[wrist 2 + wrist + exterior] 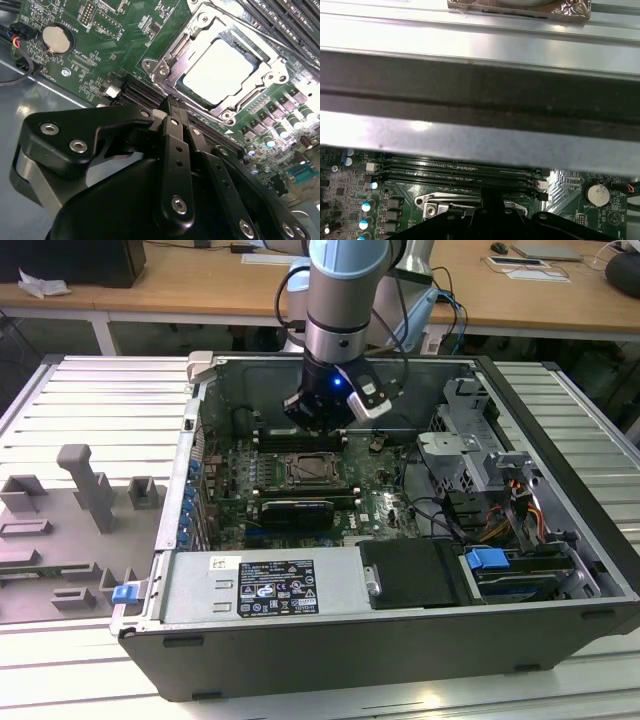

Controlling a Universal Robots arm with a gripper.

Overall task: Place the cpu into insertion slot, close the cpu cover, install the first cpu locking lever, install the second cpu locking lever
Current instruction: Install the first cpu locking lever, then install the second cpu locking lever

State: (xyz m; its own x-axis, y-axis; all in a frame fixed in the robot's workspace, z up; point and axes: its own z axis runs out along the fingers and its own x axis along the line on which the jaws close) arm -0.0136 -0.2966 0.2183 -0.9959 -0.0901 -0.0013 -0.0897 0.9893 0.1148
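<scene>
The cpu (220, 70) lies in the insertion slot (303, 472), its pale silver top showing through the window of the cpu cover (167, 62). The cover's silver frame lies flat around the chip. My gripper (170, 102) hangs above the green board just beside the socket, over the black memory slots, with its black fingers (175, 150) drawn together and nothing between them. In the exterior view the gripper (318, 418) hovers inside the open computer case, behind the socket. How the locking levers stand I cannot tell.
Long black memory slots (460, 172) run beside the socket. A coin battery (55, 39) sits on the board. The case's metal wall (480, 90) is close behind the gripper. A drive cage (470, 445), cables (500, 510) and a grey fixture (85, 490) flank the board.
</scene>
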